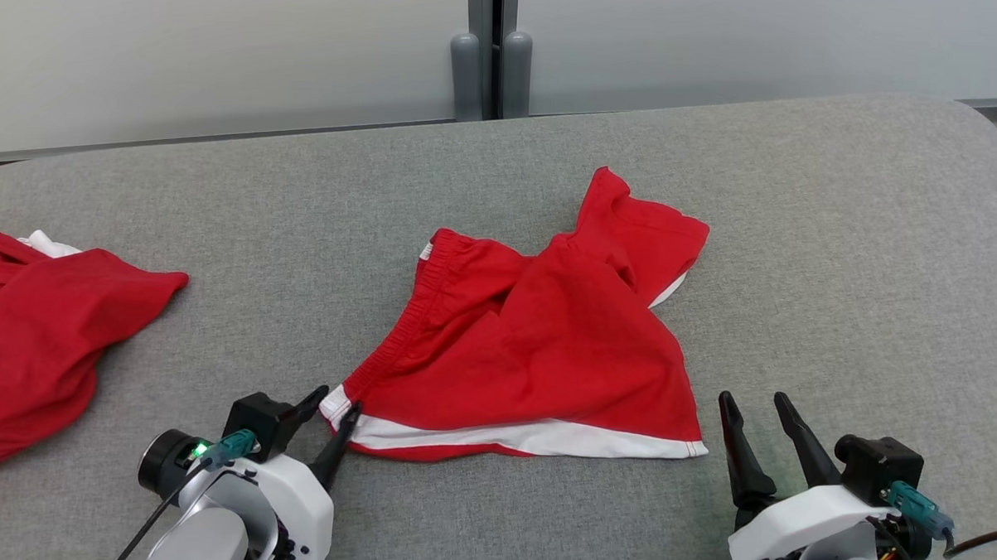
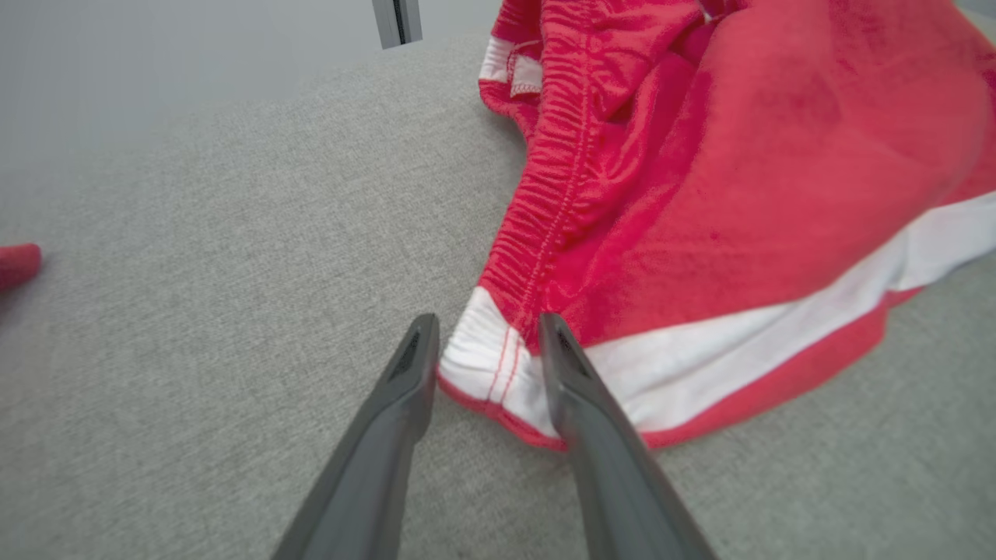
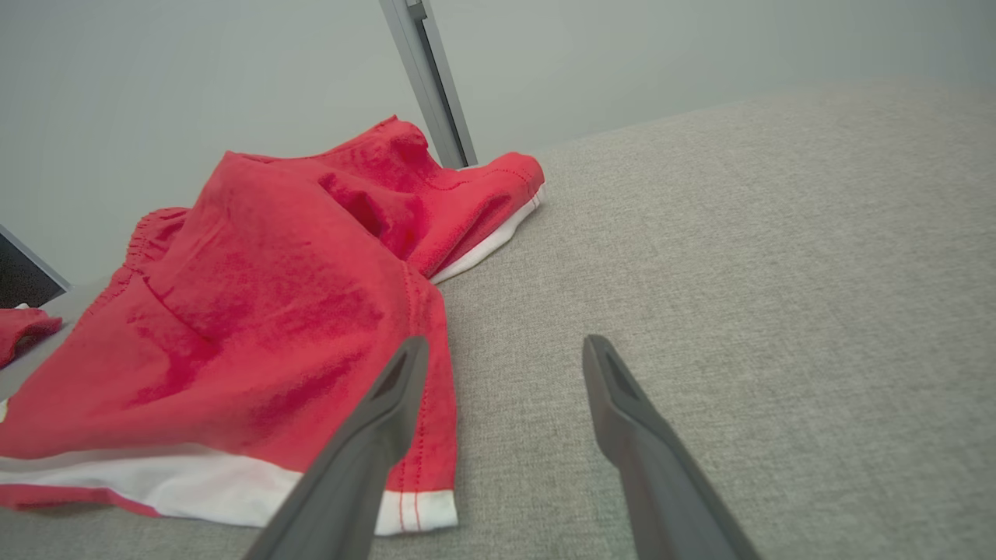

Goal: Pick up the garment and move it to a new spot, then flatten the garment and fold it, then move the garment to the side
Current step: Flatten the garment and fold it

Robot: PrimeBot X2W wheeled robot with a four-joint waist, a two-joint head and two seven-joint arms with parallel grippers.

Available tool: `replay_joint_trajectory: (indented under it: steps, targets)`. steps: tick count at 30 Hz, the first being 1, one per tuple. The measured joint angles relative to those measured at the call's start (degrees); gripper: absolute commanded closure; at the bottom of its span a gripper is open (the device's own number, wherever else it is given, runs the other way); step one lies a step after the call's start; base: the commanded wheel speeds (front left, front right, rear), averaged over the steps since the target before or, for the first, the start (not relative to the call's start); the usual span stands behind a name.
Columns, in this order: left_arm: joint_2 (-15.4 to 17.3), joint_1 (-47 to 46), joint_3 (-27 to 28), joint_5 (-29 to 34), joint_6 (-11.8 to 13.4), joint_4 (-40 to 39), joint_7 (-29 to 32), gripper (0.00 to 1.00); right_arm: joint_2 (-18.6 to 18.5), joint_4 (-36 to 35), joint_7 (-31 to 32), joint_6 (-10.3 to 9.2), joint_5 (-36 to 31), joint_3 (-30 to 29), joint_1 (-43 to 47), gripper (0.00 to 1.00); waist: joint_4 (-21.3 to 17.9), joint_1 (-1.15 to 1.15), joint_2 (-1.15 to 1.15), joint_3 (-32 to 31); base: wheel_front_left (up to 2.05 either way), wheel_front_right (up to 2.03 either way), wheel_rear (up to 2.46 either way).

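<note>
At seven o'clock in the head view, the left gripper (image 1: pixel 338 399) stands with its fingers apart, straddling the white-banded near corner of the red shorts (image 1: pixel 546 348). At five o'clock the right gripper (image 1: pixel 752 398) is spread wide and empty, just beside the shorts' other near corner. The shorts lie rumpled mid-way up the grey surface (image 1: pixel 838 284). Another red cloth (image 1: pixel 41 330) lies at nine o'clock, and two grey posts (image 1: pixel 482 72) stand at twelve.

- Garment (image 1: pixel 545 356): soft red cloth, matt, white trim.
- Work surface (image 1: pixel 840 242): grey woven fabric, coarse, matt.
- Fingers (image 2: pixel 615 467): dark plastic, smooth, matt.
</note>
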Motion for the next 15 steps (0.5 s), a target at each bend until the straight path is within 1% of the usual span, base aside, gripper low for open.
replay_joint_trajectory:
  steps: [1, 4, 9, 12, 15]
  targets:
    - [0.14, -0.03, -0.65, -0.57, 0.00, -0.19, 0.00, 1.00, 0.02, 0.04, 0.03, 0.00, -0.01, -0.07, 0.00, 0.00, 0.00, 0.00, 0.00, 0.01, 0.00, 0.00, 0.00]
    - [0.76, -0.05, -0.91, -2.22, 0.00, -1.03, 0.00, 1.00, 0.03, 0.24, 0.32, 0.00, -0.08, -0.20, 0.01, 0.00, 0.13, 0.00, 0.00, -0.01, 0.00, 0.00, 0.00]
    - [1.31, -0.08, -0.62, -3.13, 0.00, -4.10, 0.00, 1.00, 0.05, 0.74, 1.67, 0.00, -0.05, 0.55, 0.06, 0.00, 0.63, 0.00, 0.00, -0.20, 0.00, 0.00, 0.00]
    - [1.68, 0.27, -0.42, -3.58, 0.00, -5.95, 0.00, 1.00, 0.20, 1.54, 4.50, 0.00, 1.12, 2.66, 0.79, 0.00, 1.09, 0.00, 0.00, -0.50, 0.00, 0.00, 0.00]
    - [1.89, 0.98, 0.13, -3.66, 0.00, -7.04, 0.00, 1.00, 0.29, 1.69, 5.97, 0.00, 1.82, 4.38, 1.27, 0.00, 1.39, 0.00, 0.00, -0.75, 0.00, 0.00, 0.00]
